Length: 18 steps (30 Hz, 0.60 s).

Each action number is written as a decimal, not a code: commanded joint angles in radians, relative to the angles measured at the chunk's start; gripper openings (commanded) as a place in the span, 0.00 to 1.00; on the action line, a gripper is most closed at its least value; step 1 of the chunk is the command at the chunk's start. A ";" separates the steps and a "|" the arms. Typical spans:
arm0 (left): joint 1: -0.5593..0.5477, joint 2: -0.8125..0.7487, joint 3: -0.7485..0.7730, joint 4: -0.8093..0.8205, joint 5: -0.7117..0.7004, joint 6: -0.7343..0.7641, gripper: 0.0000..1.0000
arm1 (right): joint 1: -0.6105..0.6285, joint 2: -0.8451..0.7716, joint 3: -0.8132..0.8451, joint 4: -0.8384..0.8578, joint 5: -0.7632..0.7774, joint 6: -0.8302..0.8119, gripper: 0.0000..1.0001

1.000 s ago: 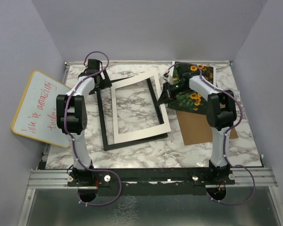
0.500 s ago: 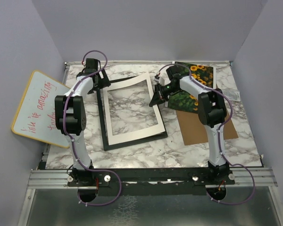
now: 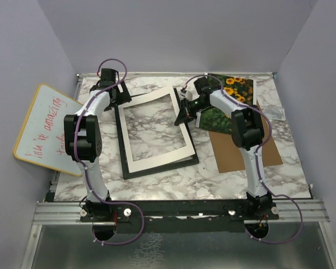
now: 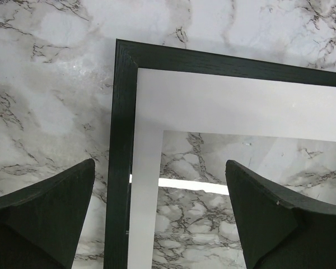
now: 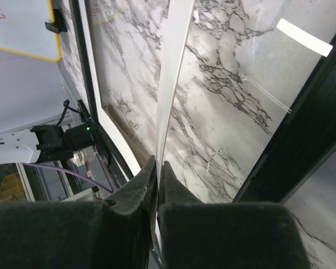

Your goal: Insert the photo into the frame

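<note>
Fingers (image 5: 129, 204) of the right gripper (image 3: 185, 114) are pressed together on the thin right edge of the white mat (image 3: 157, 161), pinching it. That edge is held up off the frame (image 3: 121, 143), and the mat is tilted and slightly bowed. Its left and lower strips rest inside the frame.

Left gripper (image 4: 159, 165): fingers spread wide, nothing between them. It hovers over the frame's upper left corner.

Photo (image 3: 239, 88): face up on the table (image 3: 213, 179) at upper right of the overhead view, outside the frame and apart from it.

Surroundings:
- The right arm (image 3: 243, 129) crosses over the photo's left part and hides it.
- A brown backing board (image 3: 238, 154) lies just below the photo. Whether they only touch or overlap, cannot tell.
- The mat sits across the frame's opening, between the right gripper and the pane (image 5: 229, 95).
- A yellow-rimmed whiteboard (image 3: 45, 126) with red writing leans at the far left, off the table's edge.

View differences:
- Overhead only: the photo, the backing board and both arms whole.
- Right wrist only: the mat seen edge-on, running up from between the pads, with marble showing through the pane and a bright bar reflected in it. The whiteboard's rim shows at upper left, and the left arm with its purple cable (image 5: 73, 171) at left.
- Left wrist only: the mat seated snug against the frame's corner rail.
</note>
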 commanded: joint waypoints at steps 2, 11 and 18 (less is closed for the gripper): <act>0.008 -0.037 0.000 -0.012 0.023 0.014 0.99 | 0.019 0.024 0.010 -0.019 0.034 0.012 0.09; 0.010 -0.034 0.007 -0.018 0.026 0.022 0.99 | 0.034 -0.049 -0.111 0.071 0.070 0.113 0.17; 0.012 -0.029 0.020 -0.025 0.031 0.028 0.99 | 0.033 -0.070 -0.041 0.014 0.169 0.099 0.51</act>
